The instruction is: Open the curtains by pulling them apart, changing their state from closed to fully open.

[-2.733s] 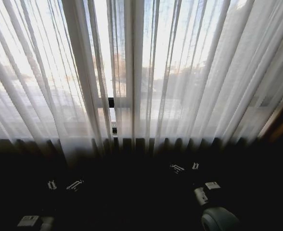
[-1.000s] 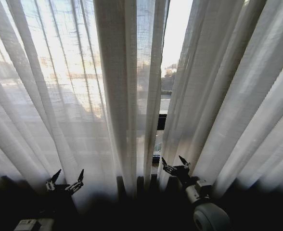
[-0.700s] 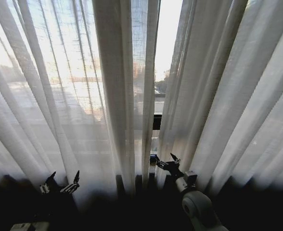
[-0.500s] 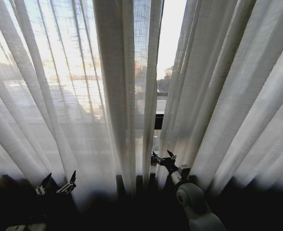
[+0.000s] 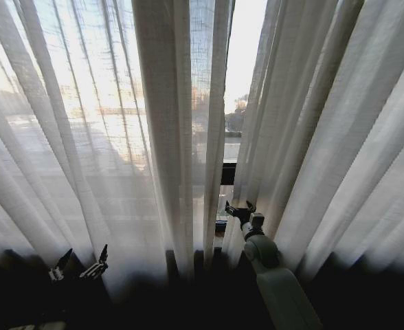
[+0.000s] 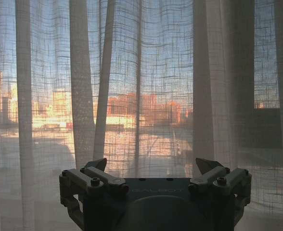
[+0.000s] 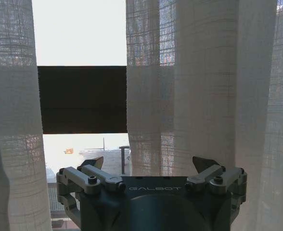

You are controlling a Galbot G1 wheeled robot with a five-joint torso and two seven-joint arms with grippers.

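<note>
Reaching forward from your lower right, the right gripper sits at the narrow gap between the curtains, its fingers spread wide with nothing between them. You can see from the right wrist view that the gripper faces the slit directly: bare window and a dark horizontal bar show through it, with one panel's edge on either side. The fingertips are close to the fabric, but you cannot tell whether they touch it.

Your left gripper hangs low at the left, in front of the left panel's bottom, also spread wide and holding nothing. In the left wrist view that gripper looks straight at pleated sheer fabric, with buildings faintly visible through the weave.

Both panels hang in long vertical folds across the whole window, parted only by that thin slit near the middle.
</note>
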